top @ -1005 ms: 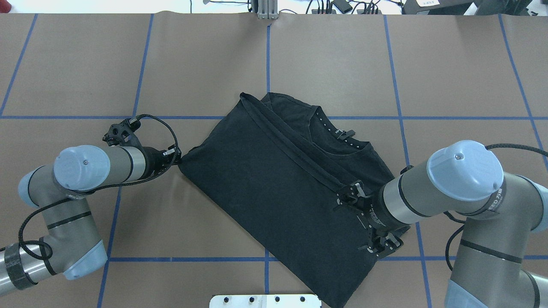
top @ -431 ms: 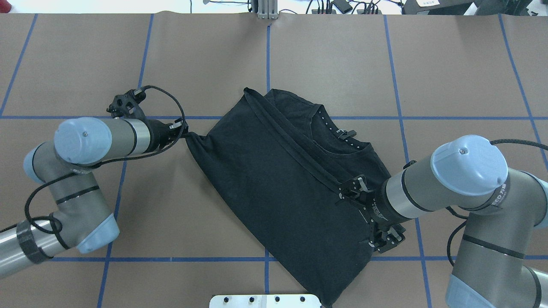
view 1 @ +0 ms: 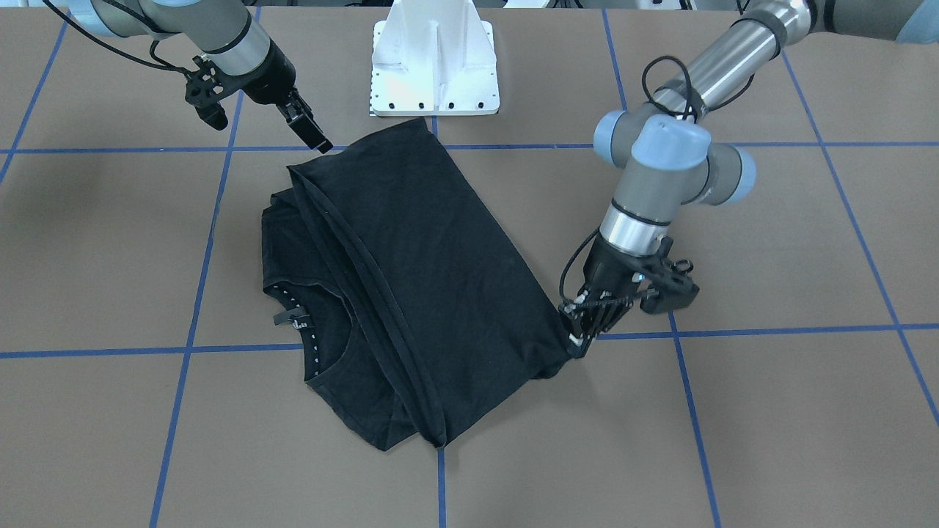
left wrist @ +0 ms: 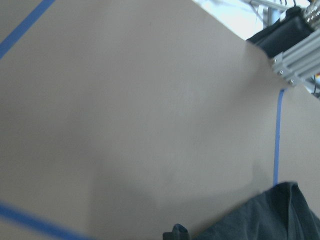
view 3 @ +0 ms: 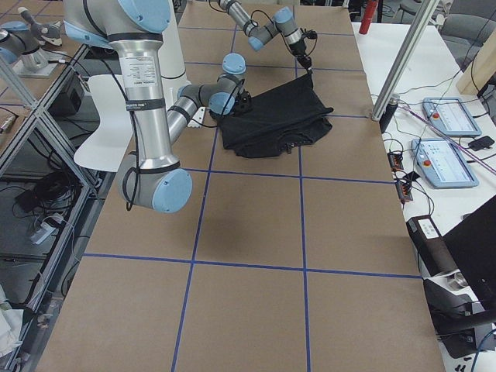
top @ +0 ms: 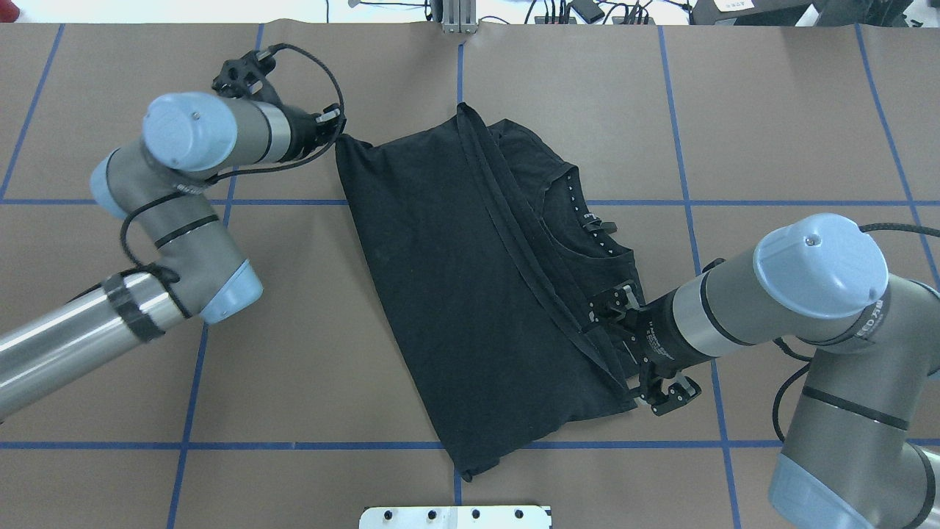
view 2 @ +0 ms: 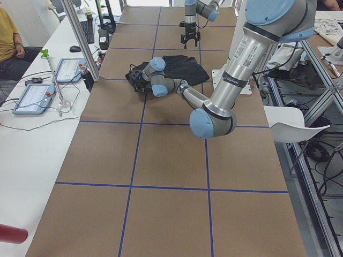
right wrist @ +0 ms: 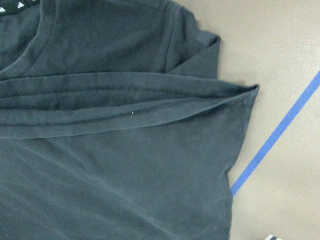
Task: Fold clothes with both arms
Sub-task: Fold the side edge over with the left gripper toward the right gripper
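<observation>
Bright even light, soft shadows

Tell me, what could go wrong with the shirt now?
The left gripper pinches only a small corner of the T-shirt, so the cloth might slip out. The fabric there is pulled to a point; more tugging could drag the folded layer crooked. The right gripper sits at the opposite edge and might snag it.

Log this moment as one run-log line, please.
black short-sleeved T-shirt: half-folded, collar exposed; left end effector: pinching shirt corner; right end effector: at opposite edge, open and empty
</observation>
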You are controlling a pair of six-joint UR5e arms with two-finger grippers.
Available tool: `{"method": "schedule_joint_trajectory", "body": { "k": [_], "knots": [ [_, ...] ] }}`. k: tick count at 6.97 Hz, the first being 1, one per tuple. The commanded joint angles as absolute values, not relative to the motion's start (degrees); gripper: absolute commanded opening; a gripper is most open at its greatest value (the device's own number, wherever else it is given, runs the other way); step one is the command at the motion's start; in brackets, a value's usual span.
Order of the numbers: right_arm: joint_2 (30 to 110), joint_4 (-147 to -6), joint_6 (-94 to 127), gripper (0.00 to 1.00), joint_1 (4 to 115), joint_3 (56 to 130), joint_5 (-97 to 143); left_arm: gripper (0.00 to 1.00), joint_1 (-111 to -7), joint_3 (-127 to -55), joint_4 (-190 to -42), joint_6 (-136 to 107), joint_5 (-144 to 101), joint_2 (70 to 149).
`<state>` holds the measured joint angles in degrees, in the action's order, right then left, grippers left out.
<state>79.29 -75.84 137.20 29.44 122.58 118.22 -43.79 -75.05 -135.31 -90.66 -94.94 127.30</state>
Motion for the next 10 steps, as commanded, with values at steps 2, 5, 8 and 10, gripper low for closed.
{"method": "schedule_joint_trajectory", "body": {
  "k": [2, 5, 8, 10],
  "knots": [
    [79.3, -75.6, 134.4, 1.00, 32.3, 122.6, 117.7, 0.00, -47.0, -38.0, -154.4, -86.9, -95.9, 149.3],
    [79.4, -75.6, 131.0, 1.00, 32.5, 122.4, 115.6, 0.12, -47.5, -28.1, -159.2, -82.9, -95.4, 155.6],
    [73.6, -76.2, 129.0, 1.00, 30.3, 118.7, 111.5, 1.00, -48.5, -38.9, -157.9, -80.2, -96.2, 151.5],
    [73.2, -76.6, 116.3, 0.98, 24.6, 117.9, 107.8, 1.00, -48.3, -67.1, -148.0, -80.4, -103.2, 133.1]
  ]
}}
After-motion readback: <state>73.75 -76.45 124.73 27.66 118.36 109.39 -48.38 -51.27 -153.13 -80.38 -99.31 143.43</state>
